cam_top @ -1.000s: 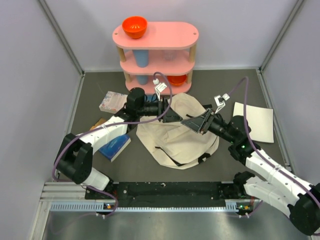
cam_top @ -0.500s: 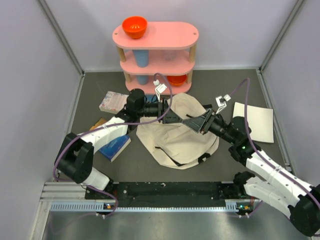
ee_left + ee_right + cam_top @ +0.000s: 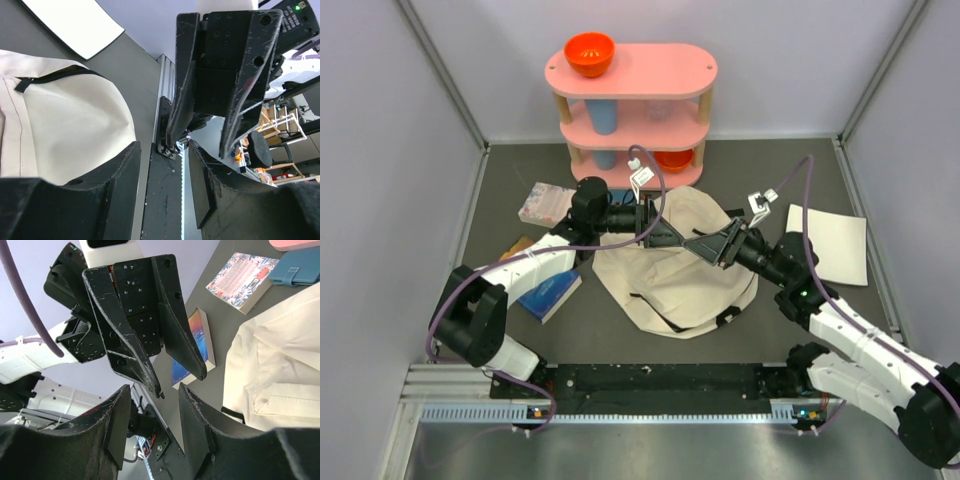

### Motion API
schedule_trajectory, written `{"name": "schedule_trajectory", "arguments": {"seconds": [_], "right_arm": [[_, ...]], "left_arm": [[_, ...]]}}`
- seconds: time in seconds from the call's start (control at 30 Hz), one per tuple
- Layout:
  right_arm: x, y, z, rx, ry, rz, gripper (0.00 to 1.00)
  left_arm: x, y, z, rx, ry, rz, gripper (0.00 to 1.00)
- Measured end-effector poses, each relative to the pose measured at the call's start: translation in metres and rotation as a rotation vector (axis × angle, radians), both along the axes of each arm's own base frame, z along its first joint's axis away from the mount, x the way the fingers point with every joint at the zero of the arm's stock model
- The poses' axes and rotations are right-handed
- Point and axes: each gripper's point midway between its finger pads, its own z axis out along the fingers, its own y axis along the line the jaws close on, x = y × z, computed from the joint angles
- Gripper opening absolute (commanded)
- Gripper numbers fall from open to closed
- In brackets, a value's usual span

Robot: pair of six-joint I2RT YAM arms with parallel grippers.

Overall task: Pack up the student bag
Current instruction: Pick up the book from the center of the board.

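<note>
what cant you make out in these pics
- Student bag opening: top view, left end effector and right end effector cover it.
- Pink shelf lower tiers: top view, its top board hides most contents.
- Blue book: top view, partly under the left arm.

We see the cream canvas student bag lying slumped and flat mid-tabletop, its black straps and zipper pulls showing.
</note>
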Motion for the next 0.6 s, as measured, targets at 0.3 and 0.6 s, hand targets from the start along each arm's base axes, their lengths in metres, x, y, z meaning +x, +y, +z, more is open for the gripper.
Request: {"name": "schedule_trajectory", "arguments": {"seconds": [0.3,0.6], "right_arm": [[-0.004,0.0088,-0.0041,0.05,-0.002,0.061,0.29],[-0.0083,0.0054,0.004,0.073,-0.032,0.058,0.24]], "left_arm": [[-0.0048,-0.0013,0.0054,-0.021,-0.009,-0.029,0.47],[-0.0046,-0.0022,0.0034,-0.021,0.001,-0.035,0.46]]}}
